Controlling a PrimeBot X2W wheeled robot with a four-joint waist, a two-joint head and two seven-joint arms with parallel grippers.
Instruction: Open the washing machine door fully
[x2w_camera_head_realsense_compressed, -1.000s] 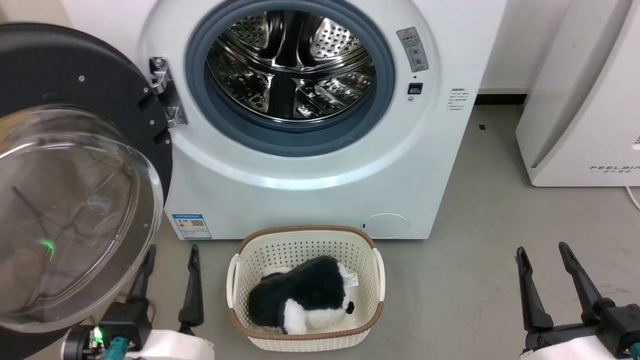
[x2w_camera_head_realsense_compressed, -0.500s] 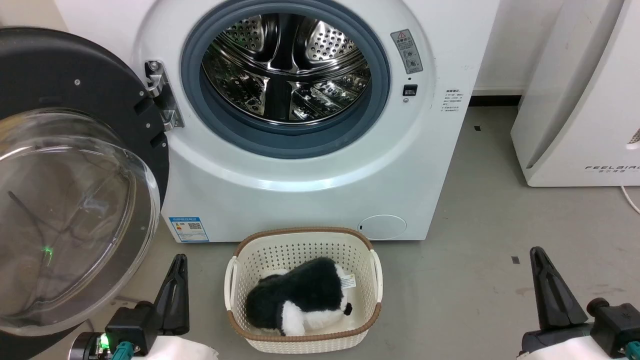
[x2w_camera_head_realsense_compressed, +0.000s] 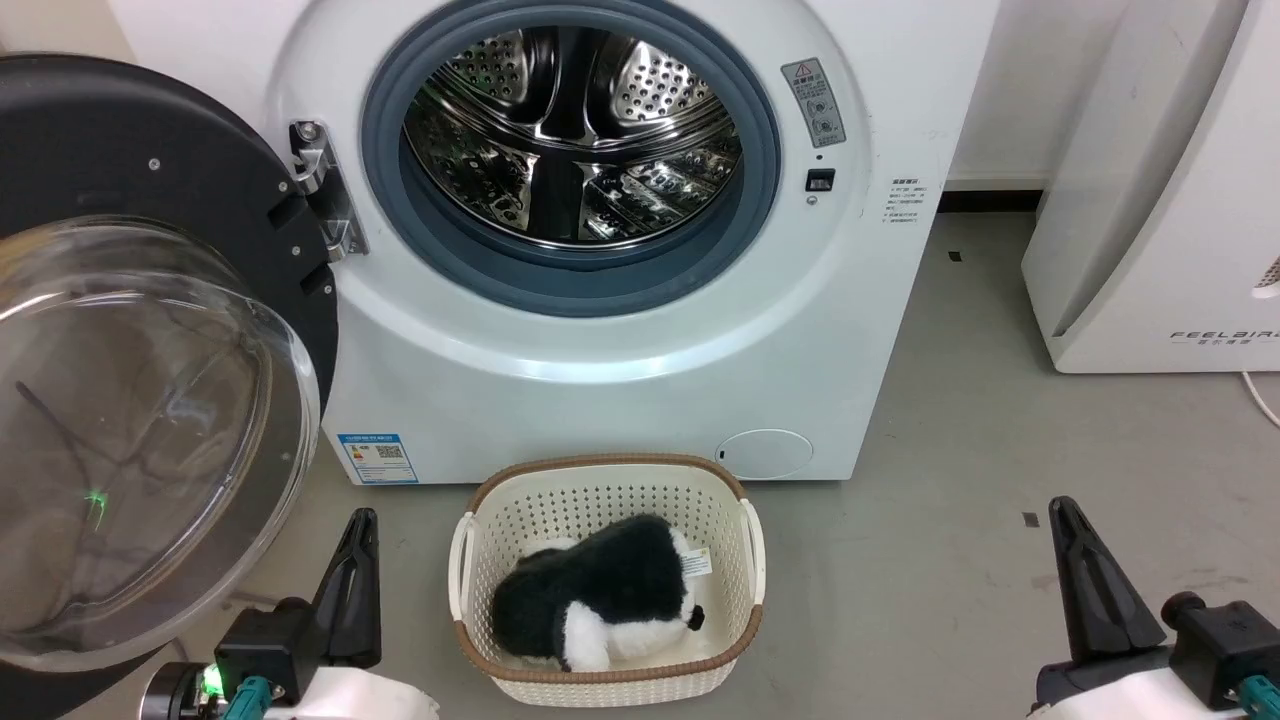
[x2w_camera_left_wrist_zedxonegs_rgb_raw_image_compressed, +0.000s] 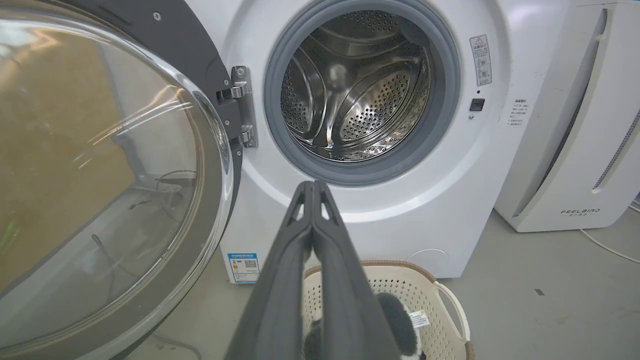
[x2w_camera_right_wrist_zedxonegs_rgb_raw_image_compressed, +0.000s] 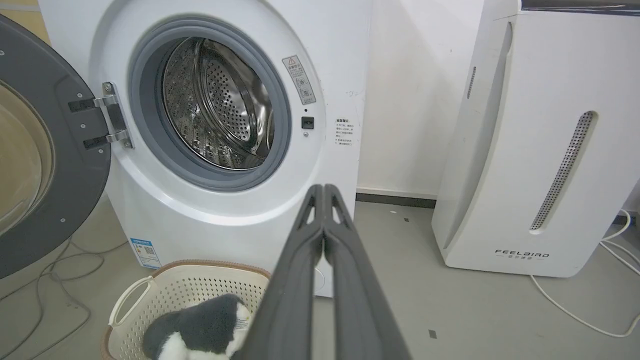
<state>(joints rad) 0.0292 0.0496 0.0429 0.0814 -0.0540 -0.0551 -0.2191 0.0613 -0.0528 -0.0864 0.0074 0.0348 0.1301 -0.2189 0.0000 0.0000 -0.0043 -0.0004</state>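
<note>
Glossy black rim and a bulging glass bowl make the washing machine door (x2w_camera_head_realsense_compressed: 150, 130) look heavy, rigid and slick. It hangs swung wide on its hinge (x2w_camera_head_realsense_compressed: 325, 205), left of the washing machine (x2w_camera_head_realsense_compressed: 620, 380), probably near its stop. Push at the rim, not the glass. The left gripper (x2w_camera_head_realsense_compressed: 362, 520) and right gripper (x2w_camera_head_realsense_compressed: 1062, 512) are pinched closed and empty, neither touching the door.

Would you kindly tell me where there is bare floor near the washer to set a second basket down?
Free: the grey floor between the big white front-loading washing machine and the white floor-standing appliance, right of the cream perforated basket. Crowded: the left, under the open round black-rimmed glass door, where cables lie.
</note>
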